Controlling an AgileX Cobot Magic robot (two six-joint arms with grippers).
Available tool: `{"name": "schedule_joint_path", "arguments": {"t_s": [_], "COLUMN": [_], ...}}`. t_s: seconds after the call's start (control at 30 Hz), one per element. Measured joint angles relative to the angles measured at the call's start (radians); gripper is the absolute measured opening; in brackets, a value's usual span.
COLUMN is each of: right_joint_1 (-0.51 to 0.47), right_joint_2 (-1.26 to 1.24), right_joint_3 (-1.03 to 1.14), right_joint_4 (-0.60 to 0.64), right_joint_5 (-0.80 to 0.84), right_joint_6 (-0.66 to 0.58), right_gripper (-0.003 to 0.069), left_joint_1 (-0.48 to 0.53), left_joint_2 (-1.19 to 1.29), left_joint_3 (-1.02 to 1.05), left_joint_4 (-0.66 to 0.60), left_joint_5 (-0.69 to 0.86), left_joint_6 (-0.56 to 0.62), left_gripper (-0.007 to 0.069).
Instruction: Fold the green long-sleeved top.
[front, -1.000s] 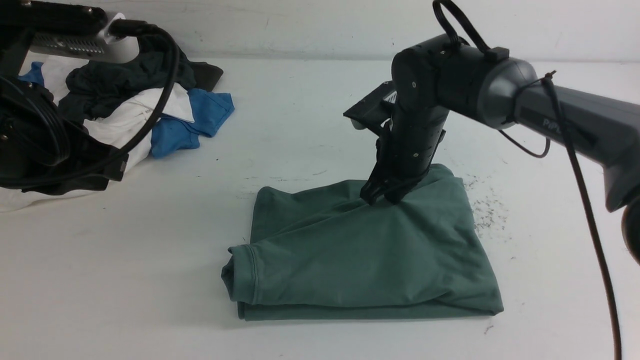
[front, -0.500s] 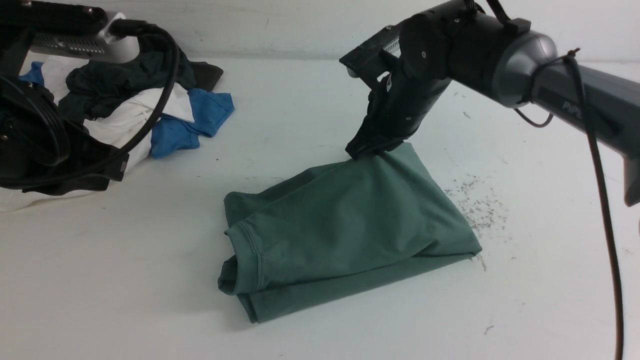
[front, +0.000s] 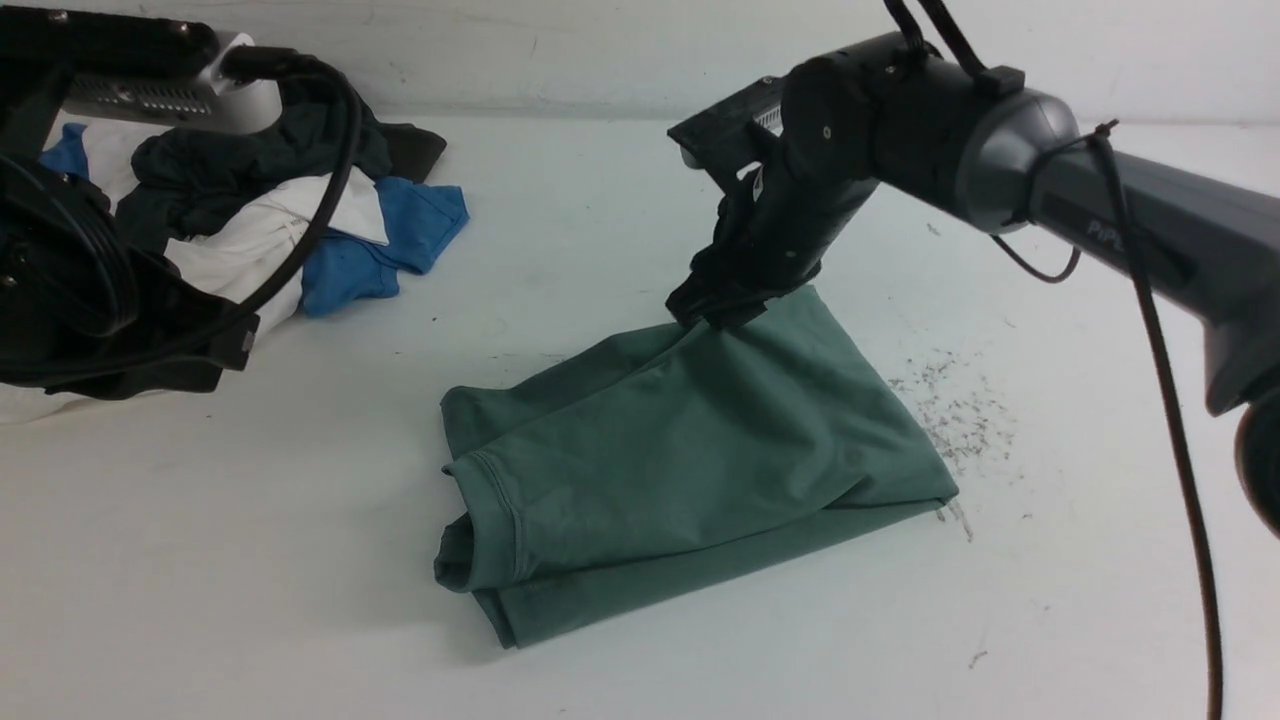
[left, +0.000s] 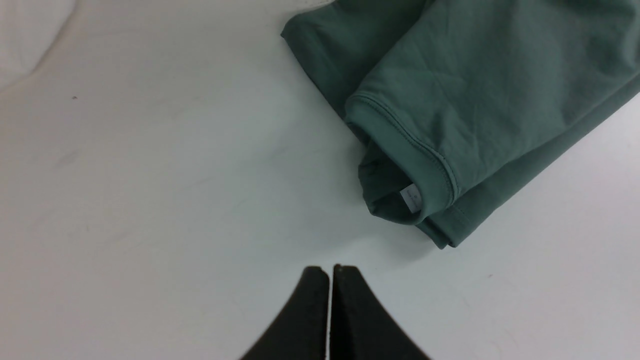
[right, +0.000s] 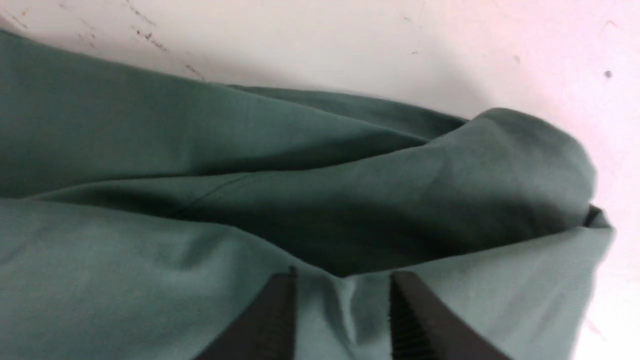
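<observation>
**A:** Where is the green long-sleeved top (front: 690, 455) now?

**B:** It lies on the white desk (front: 250, 560), as a folded packet of several layers near the middle of the front view. One corner, at about 1 o'clock of the packet, stands a little higher than the rest, and the right claw (front: 712, 308) is exactly there.

**A:** Does the claw hold that corner?

**B:** I think it is letting go. In the right wrist view its two fingers (right: 272, 320) stand apart, with a small ridge of green cloth between them, but they do not press it together. So the right claw is partly open and, in my judgement, holds nothing firmly.

**A:** Why is the corner raised, then?

**B:** Probably because the cloth is pinched up between the fingers; it should sink when the claw goes away.

**A:** And the left claw (left: 330, 310)?

**B:** It is fully closed and empty. It hangs over the bare desk, well away from the packet's rolled hem with the small white tag (left: 411, 197), at about 9 o'clock of the packet in the front view. I suppose it waits there so that it does not disturb the fold.

**A:** The other clothes?

**B:** A pile of blue, white and dark garments (front: 300, 215) lies well apart, at about 10 o'clock, away from the work.
</observation>
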Motion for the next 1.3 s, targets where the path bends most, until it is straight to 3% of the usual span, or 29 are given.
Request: {"name": "schedule_joint_path", "arguments": {"t_s": [0.1,0.17,0.3,0.37,0.47,0.5,0.57,0.67,0.87,1.03,1.2,1.3], "right_joint_1": [0.000,-0.007,-0.072,-0.125,-0.187,-0.187,-0.219,-0.226,-0.226,-0.226,-0.226,-0.227], "right_joint_2": [-0.045,-0.079,-0.102,-0.106,-0.106,-0.106,-0.105,-0.105,-0.105,-0.105,-0.097,-0.074], "right_joint_3": [-0.050,-0.065,-0.057,-0.005,0.092,0.099,0.207,0.274,0.357,0.364,0.364,0.364], "right_joint_4": [-0.076,-0.135,-0.120,-0.035,0.125,0.125,0.253,0.296,0.304,0.290,0.245,0.203], "right_joint_5": [0.070,0.119,0.187,0.193,0.197,0.197,0.197,0.197,0.194,0.189,0.188,0.186], "right_joint_6": [0.035,0.072,0.105,0.098,0.046,0.042,-0.013,-0.040,-0.068,-0.068,-0.054,-0.035], "right_gripper": [0.0410,0.0410,0.0242,0.0104,0.0009,0.0009,-0.0010,-0.0013,-0.0012,-0.0014,-0.0014,-0.0014], "left_joint_1": [0.000,0.000,0.000,-0.004,-0.028,-0.028,-0.083,-0.136,-0.245,-0.266,-0.266,-0.268], "left_joint_2": [0.000,0.000,0.004,0.022,0.080,0.080,0.171,0.265,0.475,0.632,0.725,0.734], "left_joint_3": [0.000,0.000,0.000,0.000,0.000,0.000,0.000,0.000,-0.001,-0.001,-0.003,-0.012], "left_joint_4": [-0.001,-0.007,-0.044,-0.086,-0.123,-0.125,-0.140,-0.149,-0.204,-0.271,-0.251,-0.217], "left_joint_5": [-0.002,-0.004,-0.026,-0.041,-0.041,-0.042,-0.064,-0.092,-0.218,-0.340,-0.345,-0.334], "left_joint_6": [0.000,0.000,0.007,0.033,0.045,0.045,0.060,0.086,0.111,0.112,0.109,0.050], "left_gripper": [-0.0003,-0.0003,-0.0003,-0.0003,-0.0003,-0.0003,-0.0003,-0.0003,-0.0003,-0.0003,-0.0003,-0.0003]}}
